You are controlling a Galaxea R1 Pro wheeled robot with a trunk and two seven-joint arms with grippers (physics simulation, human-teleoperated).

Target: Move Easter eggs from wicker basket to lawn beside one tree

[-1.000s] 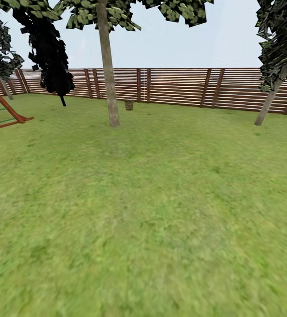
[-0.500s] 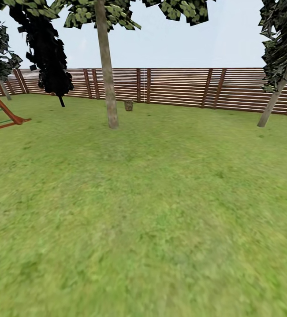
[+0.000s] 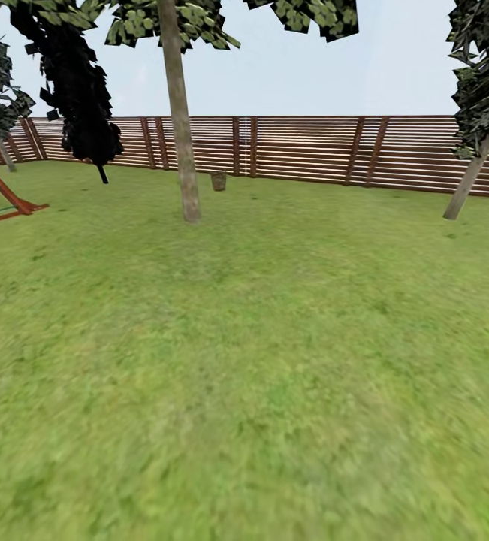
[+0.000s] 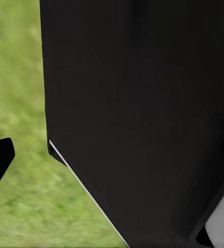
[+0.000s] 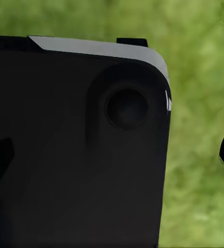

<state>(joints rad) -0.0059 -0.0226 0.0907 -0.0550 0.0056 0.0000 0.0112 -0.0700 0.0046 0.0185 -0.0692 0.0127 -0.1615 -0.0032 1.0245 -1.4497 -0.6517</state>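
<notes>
I'm out on the lawn (image 3: 259, 361), facing the brown slatted fence (image 3: 312, 146). A small brown object stands at the foot of that fence — the wicker basket (image 3: 218, 181), by my reading, though it is too far off to make out any eggs in it. Just to the near side of the fence, a little left of the basket, rises the pale grey-beige tree (image 3: 180, 120), the likeliest spot for the eggs later. An orange-red play frame (image 3: 4, 197) sits on the lawn in front of the fence, well off to the left. Each wrist camera faces dark robot casing over grass, so whether my grippers are spread or closed I cannot tell. Judging from this, nothing is done yet — reaching the basket comes first.
</notes>
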